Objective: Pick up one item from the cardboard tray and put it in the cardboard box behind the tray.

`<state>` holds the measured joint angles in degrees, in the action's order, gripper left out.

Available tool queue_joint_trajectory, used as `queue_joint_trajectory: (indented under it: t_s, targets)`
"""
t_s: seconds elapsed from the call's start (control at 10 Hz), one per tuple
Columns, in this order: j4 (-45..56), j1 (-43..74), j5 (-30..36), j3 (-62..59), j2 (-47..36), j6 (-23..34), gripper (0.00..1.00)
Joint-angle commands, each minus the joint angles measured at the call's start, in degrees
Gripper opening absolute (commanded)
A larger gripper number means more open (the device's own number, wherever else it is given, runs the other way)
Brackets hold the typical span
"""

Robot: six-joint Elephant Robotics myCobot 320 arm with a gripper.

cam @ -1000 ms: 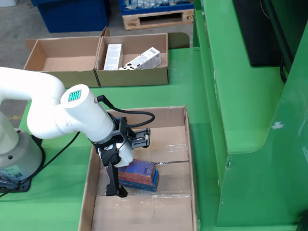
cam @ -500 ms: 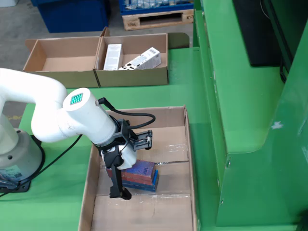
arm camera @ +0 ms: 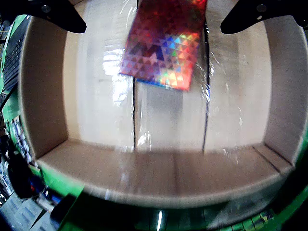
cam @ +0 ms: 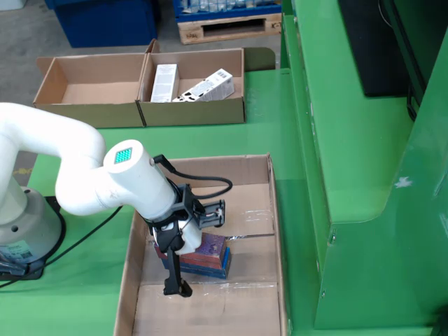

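- Right now the gripper (cam: 183, 269) hangs low inside the cardboard tray (cam: 275, 231), its black fingers (arm camera: 60, 17) spread wide apart with nothing between them; in the wrist view they sit at about 10 and 2 o'clock.
- Just beside the fingers in the fixed view, at roughly 3 o'clock, lies the holographic box (arm camera: 163, 45), a flat red, glittering pack resting on a blue box in the tray; in the wrist view it sits at 12 o'clock, between the two fingers and a little tilted.
- To grasp well, I judge the jaws should be turned square to the pack's long edges, centred over it, then lowered until the tips straddle both sides before closing.
- Glossy tape on the tray floor could let the blue box under the pack slide, so a slow close seems wise.
- Farther off, at 12 o'clock in the fixed view, stands the cardboard box (cam: 192, 112), holding white cartons (cam: 201, 87); an empty box (cam: 87, 112) adjoins it at 11 o'clock.
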<state>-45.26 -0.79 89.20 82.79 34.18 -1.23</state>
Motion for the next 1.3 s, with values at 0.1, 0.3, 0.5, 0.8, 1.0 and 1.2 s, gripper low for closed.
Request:
queue_joint_trajectory:
  t_s: [0.1,0.3,0.5,0.8,1.0,1.2]
  targets:
    - [-0.38,-0.09,0.21,-1.62,0.58,0.02,1.0]
    - [-1.01,-0.56,0.03,-1.25,0.82,-0.27,1.0]
    - [-1.01,-0.56,0.03,-1.25,0.82,-0.27,1.0]
    - [-1.01,-0.56,0.03,-1.25,0.82,-0.27,1.0]
    - [-1.01,-0.56,0.03,-1.25,0.82,-0.27,0.8]
    - [-1.01,-0.56,0.03,-1.25,0.82,-0.27,0.6]
